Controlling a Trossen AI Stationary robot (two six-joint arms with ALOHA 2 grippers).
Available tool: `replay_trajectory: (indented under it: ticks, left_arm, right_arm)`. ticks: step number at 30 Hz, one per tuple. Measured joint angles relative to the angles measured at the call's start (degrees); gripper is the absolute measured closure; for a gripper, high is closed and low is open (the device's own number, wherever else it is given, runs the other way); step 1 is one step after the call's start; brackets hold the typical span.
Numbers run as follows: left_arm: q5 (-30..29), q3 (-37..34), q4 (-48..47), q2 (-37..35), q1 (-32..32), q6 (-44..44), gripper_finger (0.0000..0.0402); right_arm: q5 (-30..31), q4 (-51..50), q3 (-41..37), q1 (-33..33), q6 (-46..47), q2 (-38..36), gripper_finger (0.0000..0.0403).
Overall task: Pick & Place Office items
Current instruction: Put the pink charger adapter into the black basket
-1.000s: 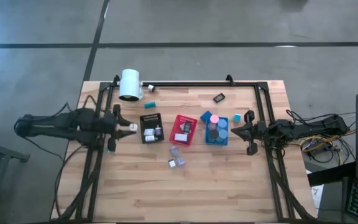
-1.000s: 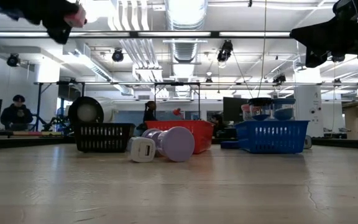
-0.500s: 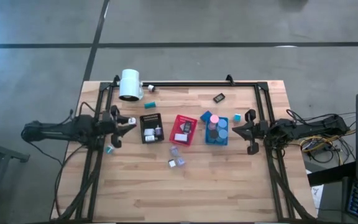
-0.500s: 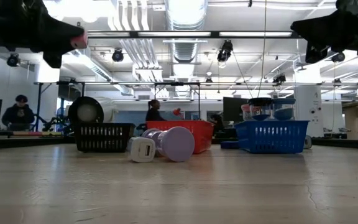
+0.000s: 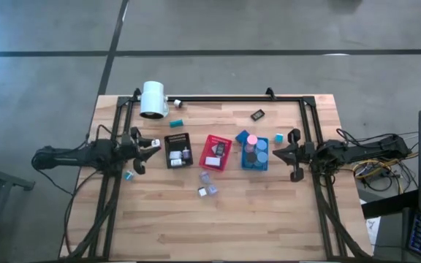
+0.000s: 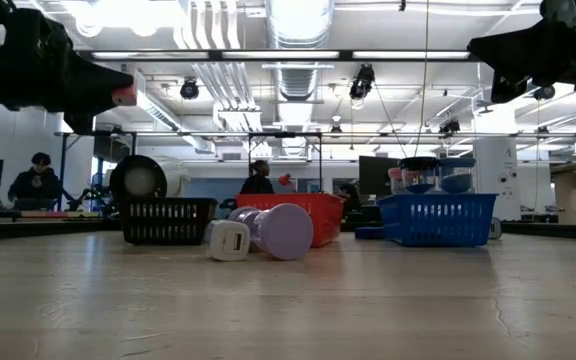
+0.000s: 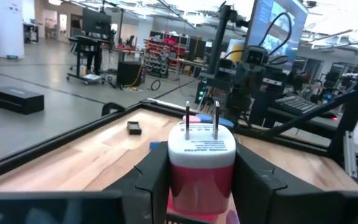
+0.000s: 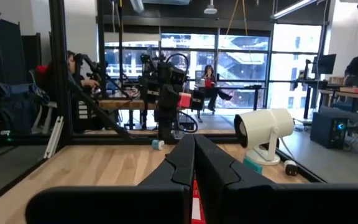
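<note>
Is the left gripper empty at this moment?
No: the left wrist view shows the left gripper clamped on a white and pink plug adapter, prongs pointing up between its fingers.

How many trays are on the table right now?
3, in a row at mid-table: black tray nearest the left hand, red tray in the middle, blue tray nearest the right hand. None look hidden.

White-and-pink plug adapter (image 7: 201,163), prongs up, clamped in the left gripper (image 5: 150,145) at the table's 9 o'clock edge. Lavender block (image 5: 205,177) and white block (image 5: 212,191) lie loose centrally. Black bit (image 5: 257,115) at 1 o'clock; teal bit (image 5: 176,123) at 11.
</note>
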Motion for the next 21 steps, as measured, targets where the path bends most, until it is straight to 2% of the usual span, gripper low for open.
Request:
replay_trajectory:
  ticks: [12, 17, 21]
  left_arm:
    - [-2.2, -0.2, 0.7, -0.3, 0.0, -1.0, 0.0272]
    - [-5.2, 8.3, -1.7, 4.3, 0.0, -0.6, 0.0272]
    - [-9.3, 18.9, -8.3, 15.5, 0.2, 0.7, 0.0272]
  right_arm:
    - [0.5, 0.0, -0.2, 0.0, 0.0, 0.0, 0.0394]
    - [0.7, 0.1, -0.2, 0.0, -0.5, 0.0, 0.0394]
    - [2.8, 0.2, -0.2, 0.0, -0.9, 0.0, 0.0394]
